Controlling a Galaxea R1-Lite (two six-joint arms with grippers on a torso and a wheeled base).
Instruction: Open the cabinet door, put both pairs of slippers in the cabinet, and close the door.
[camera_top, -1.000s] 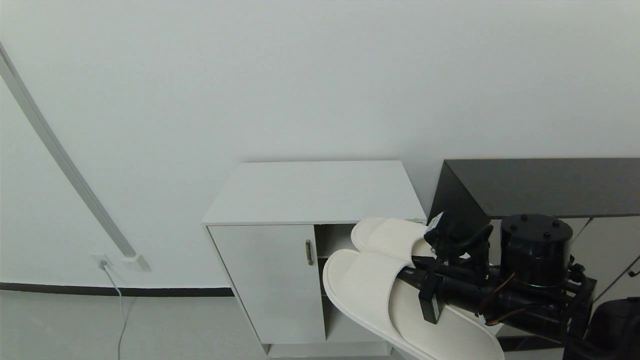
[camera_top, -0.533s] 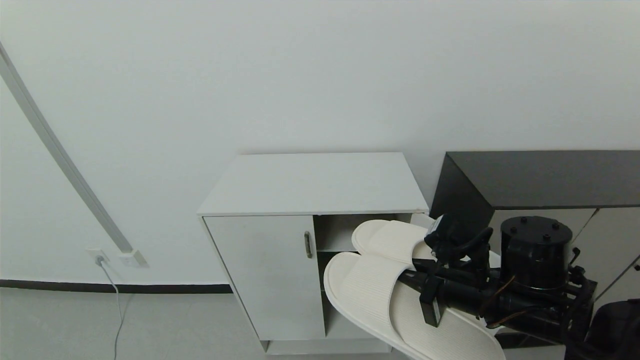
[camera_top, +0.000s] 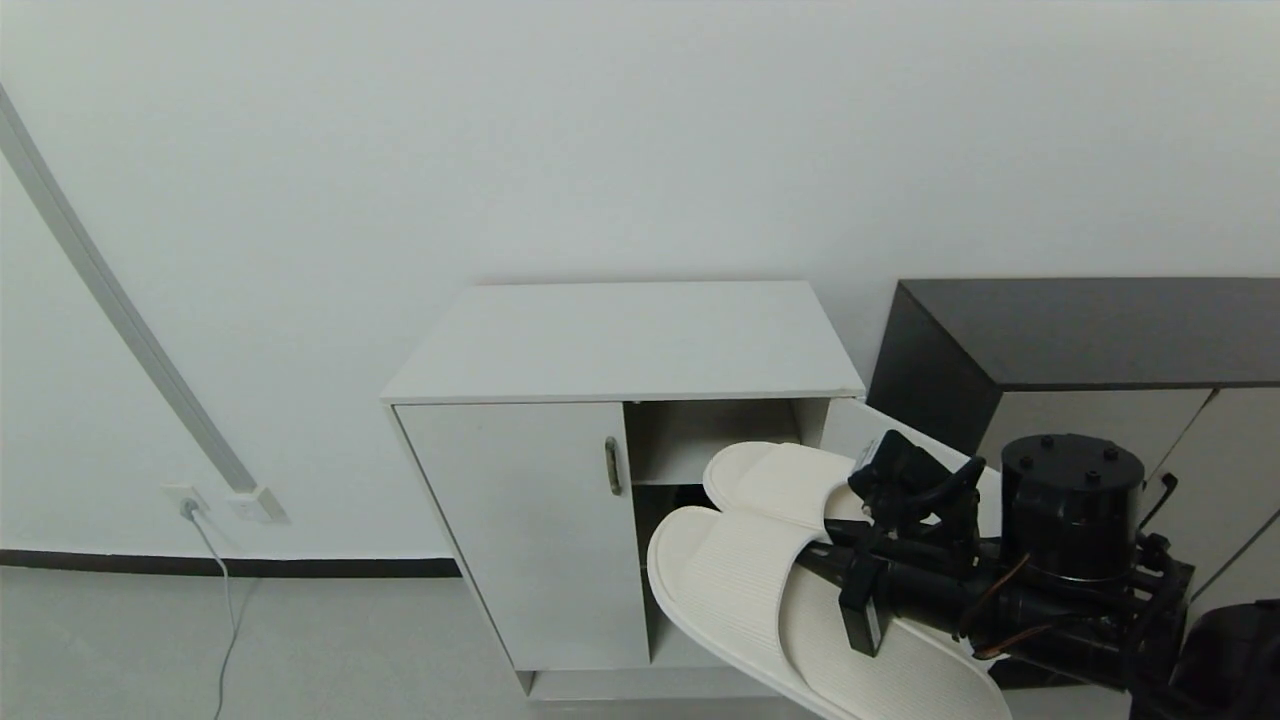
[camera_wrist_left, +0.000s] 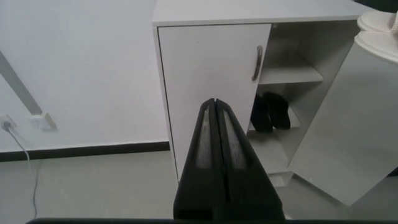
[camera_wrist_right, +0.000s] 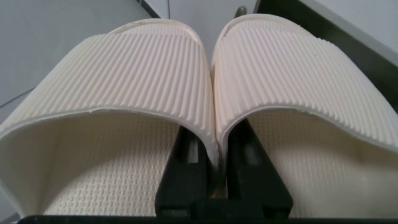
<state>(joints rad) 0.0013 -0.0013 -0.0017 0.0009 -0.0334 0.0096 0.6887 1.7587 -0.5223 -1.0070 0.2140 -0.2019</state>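
A white cabinet (camera_top: 620, 340) stands against the wall, its left door (camera_top: 520, 530) closed and its right door (camera_top: 850, 425) swung open. My right gripper (camera_top: 830, 545) is shut on a pair of cream ribbed slippers (camera_top: 740, 590), held side by side in front of the open half. Its fingers (camera_wrist_right: 186, 155) pinch the slippers' (camera_wrist_right: 137, 81) adjoining straps. A dark pair of slippers (camera_wrist_left: 271, 112) lies inside on a lower shelf. My left gripper (camera_wrist_left: 215, 107) is shut on nothing and points at the closed door (camera_wrist_left: 211, 68) from a distance.
A black-topped sideboard (camera_top: 1090, 330) stands right of the cabinet, close behind the open door. A wall socket with a cable (camera_top: 185, 500) and a slanted wall rail (camera_top: 120, 310) are on the left. Bare floor (camera_top: 250, 650) lies before the cabinet.
The head camera has shifted: the cabinet sits higher and larger in the picture, with more of its open inside showing. The right gripper still holds the cream slippers the same way.
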